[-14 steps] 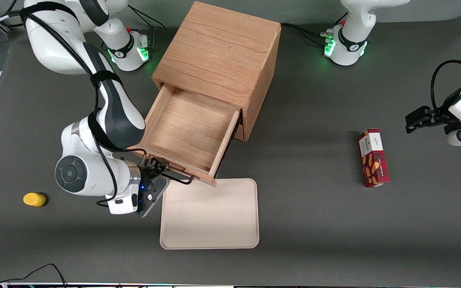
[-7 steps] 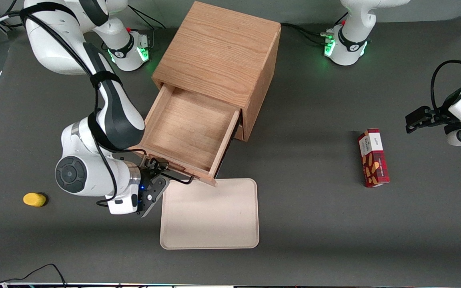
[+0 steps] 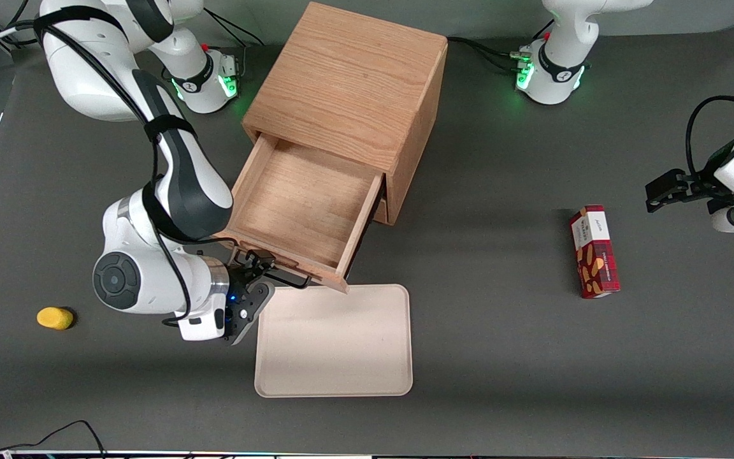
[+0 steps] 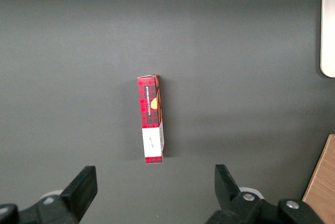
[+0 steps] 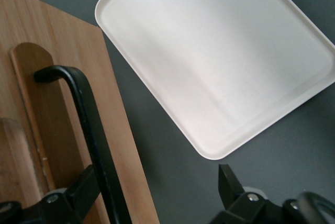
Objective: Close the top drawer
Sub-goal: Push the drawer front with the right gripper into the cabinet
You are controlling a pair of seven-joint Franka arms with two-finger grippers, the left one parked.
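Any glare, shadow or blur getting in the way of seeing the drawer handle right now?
Front view: even light, no glare; the gripper sits at the top drawer handle, and soft shadow bands cross the tray. Right wrist view: the black handle is close and slightly soft, but readable, one finger beside it; the tray shows a faint shadow band.
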